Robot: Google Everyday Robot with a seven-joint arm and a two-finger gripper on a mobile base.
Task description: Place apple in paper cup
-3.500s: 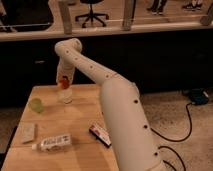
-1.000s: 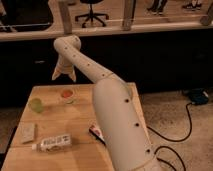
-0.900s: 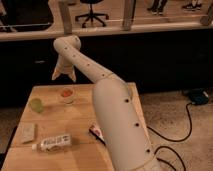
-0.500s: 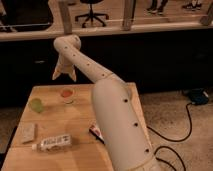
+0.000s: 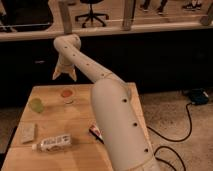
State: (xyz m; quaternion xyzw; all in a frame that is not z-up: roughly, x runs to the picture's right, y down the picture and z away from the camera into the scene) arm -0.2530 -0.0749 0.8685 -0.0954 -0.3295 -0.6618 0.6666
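Behind a wooden table (image 5: 80, 115) runs a dark counter with glass panes and an office chair (image 5: 92, 11) beyond, and the robot's thick white arm (image 5: 112, 107) sweeps up from the near right edge of that table. Its gripper (image 5: 64, 76) hangs above the table's far edge, fingers spread apart and holding nothing. Below it stands the paper cup (image 5: 67, 95) with the apple (image 5: 66, 92) resting in its mouth; a translucent green cup (image 5: 35, 105) sits left, with what looks like a plastic bottle (image 5: 52, 142) lying nearer the front.
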